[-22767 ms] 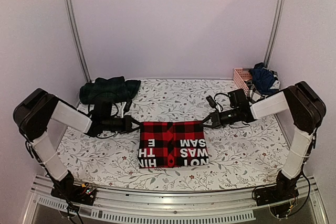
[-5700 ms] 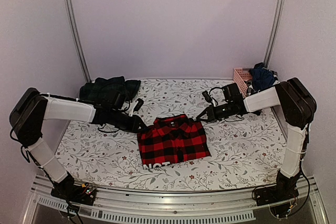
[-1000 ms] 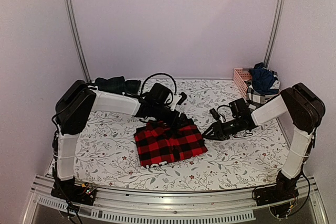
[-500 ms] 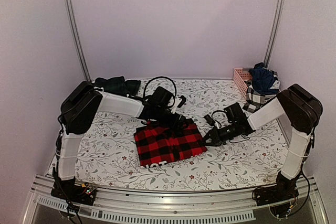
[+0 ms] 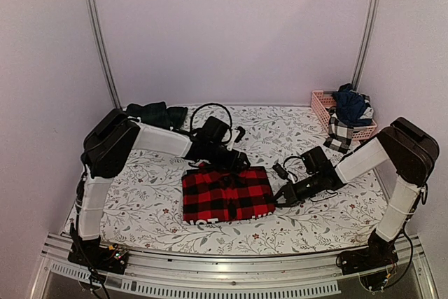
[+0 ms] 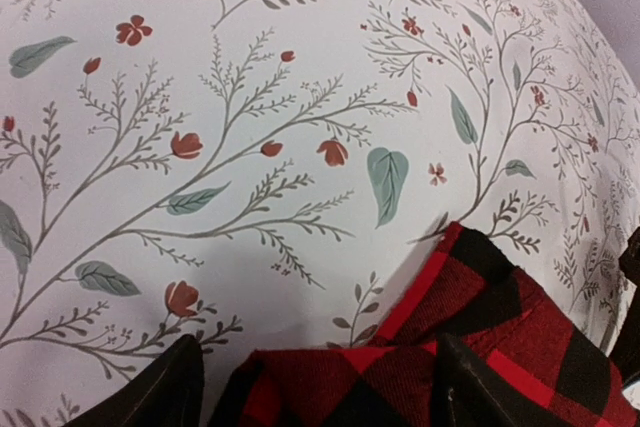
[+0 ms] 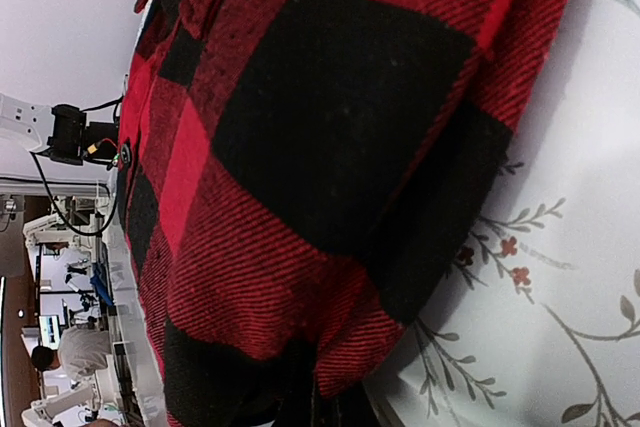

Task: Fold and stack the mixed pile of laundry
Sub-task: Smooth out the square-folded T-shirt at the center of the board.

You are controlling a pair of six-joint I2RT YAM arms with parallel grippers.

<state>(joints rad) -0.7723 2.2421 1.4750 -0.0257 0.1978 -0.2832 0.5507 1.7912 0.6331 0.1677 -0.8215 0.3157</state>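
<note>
1 flannel shirt (image 5: 227, 194) sits folded: right gripper (image 5: 278, 199) pinches its 3 o'clock edge; left gripper (image 5: 236, 163), spread at 12 o'clock, probably must close before lifting

L gripper (image 6: 320, 392) spread wide over red/black flannel shirt (image 6: 480, 307) edge, on leaf-print table cloth (image 6: 250, 97).
</note>
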